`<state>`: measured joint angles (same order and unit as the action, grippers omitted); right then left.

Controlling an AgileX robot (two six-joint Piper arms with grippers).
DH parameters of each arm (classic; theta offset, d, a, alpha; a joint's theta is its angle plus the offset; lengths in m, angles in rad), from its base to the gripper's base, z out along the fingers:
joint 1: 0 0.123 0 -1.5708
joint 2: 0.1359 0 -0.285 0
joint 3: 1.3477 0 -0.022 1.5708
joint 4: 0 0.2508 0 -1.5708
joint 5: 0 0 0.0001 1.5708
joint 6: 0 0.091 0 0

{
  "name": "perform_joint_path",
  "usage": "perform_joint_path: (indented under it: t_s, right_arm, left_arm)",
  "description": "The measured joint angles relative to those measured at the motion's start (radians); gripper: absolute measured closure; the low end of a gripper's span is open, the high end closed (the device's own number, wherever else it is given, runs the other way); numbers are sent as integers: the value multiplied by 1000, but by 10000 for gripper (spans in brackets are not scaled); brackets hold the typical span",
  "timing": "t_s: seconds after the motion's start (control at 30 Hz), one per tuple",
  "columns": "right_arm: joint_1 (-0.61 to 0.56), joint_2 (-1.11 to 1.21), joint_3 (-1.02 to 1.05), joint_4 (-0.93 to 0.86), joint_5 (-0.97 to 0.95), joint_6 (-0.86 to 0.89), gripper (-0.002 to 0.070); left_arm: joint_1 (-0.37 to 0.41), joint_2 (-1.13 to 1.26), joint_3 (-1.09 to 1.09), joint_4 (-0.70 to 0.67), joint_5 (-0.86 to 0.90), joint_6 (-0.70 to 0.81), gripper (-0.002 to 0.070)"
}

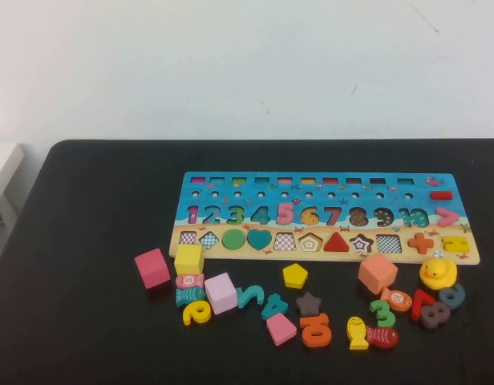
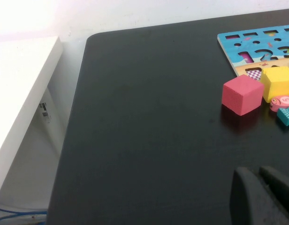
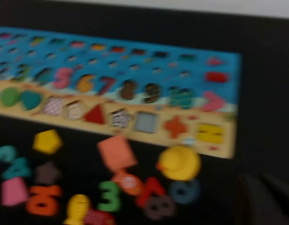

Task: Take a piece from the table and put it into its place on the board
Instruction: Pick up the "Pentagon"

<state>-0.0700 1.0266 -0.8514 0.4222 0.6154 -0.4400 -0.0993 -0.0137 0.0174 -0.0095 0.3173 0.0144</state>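
Your closed, empty right gripper is moving high above the table; left gripper's state is unclear.

The tabletop is matte black. On it the board carries a blue sea over a sandy beach strip, with numbers in pink, green, orange, brown and teal. Its pentagon recess shows tan nested lines; the square recesses beside it are checkered. Just below the board lie the yellow pentagon, a yellow cube, a pink cube and a yellow duck.
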Motion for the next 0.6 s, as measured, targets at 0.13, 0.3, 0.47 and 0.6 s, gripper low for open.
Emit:
perform_joint_path:
  t_s: [0.13, 0.3, 0.47, 0.6]
  right_arm:
    - [23, 167, -52, 192, 0, -148, 657]
    - [183, 329, -128, 175, -38, -106, 632]
    - [397, 500, -240, -19, -29, 114, 609]
    - [526, 642, -366, -159, 10, 305, 582]
  left_arm:
    - [0, 0, 0, 0, 0, 0, 676]
    - [0, 0, 0, 0, 0, -2, 676]
    - [0, 0, 0, 0, 0, -2, 676]
    - [0, 0, 0, 0, 0, -2, 676]
